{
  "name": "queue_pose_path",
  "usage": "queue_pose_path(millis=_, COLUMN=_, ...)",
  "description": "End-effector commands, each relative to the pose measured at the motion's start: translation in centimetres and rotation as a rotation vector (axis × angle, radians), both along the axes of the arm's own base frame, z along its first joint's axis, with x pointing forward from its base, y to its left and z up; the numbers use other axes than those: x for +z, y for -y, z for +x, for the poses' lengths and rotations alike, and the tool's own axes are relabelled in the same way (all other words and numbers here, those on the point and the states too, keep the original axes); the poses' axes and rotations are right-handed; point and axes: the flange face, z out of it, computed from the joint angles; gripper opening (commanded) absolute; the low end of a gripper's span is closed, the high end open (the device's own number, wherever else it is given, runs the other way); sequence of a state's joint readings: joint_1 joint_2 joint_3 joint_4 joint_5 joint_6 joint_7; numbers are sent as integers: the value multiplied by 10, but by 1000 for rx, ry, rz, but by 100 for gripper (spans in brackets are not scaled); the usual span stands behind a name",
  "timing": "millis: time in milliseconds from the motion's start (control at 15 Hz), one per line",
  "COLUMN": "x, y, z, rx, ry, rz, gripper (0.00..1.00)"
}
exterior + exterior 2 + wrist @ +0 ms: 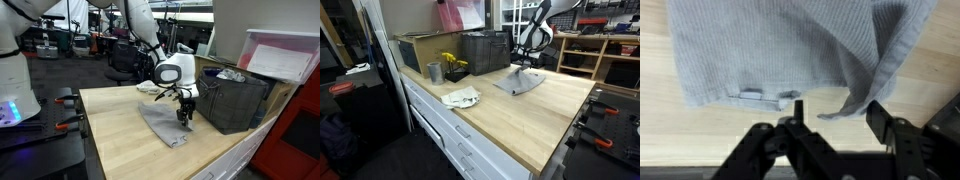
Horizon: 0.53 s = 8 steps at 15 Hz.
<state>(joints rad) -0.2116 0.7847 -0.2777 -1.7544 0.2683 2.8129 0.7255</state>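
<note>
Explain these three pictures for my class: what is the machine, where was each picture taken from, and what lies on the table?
The machine is a single robot arm that ends in a two-fingered gripper. Two pictures come from cameras standing outside the robot, at different places. The third comes from a camera on its wrist, looking down past the fingers. On the wooden table lies a grey cloth with one edge folded up. Beside it stands a dark bag. In an exterior view you can also see a metal cup, yellow and black objects and a crumpled white cloth. The fingers stand apart, low over the grey cloth, and nothing is held.
</note>
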Motion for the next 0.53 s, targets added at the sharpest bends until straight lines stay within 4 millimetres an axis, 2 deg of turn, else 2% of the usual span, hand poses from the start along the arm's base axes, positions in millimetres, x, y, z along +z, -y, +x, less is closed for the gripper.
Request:
queue_pose_path(millis=0, x=7, y=1, z=12, rx=-29, ry=34, rz=65, gripper=36)
queue_pose_path(millis=267, x=8, y=-7, z=17, rx=-54, ry=72, rz=107, gripper=5)
queue_pose_path(millis=333, x=8, y=-9, z=17, rx=-56, ry=73, rz=104, gripper=1)
queue_pose_path(millis=467, x=10, y=-10, z=17, rx=-59, ry=75, rz=94, gripper=0)
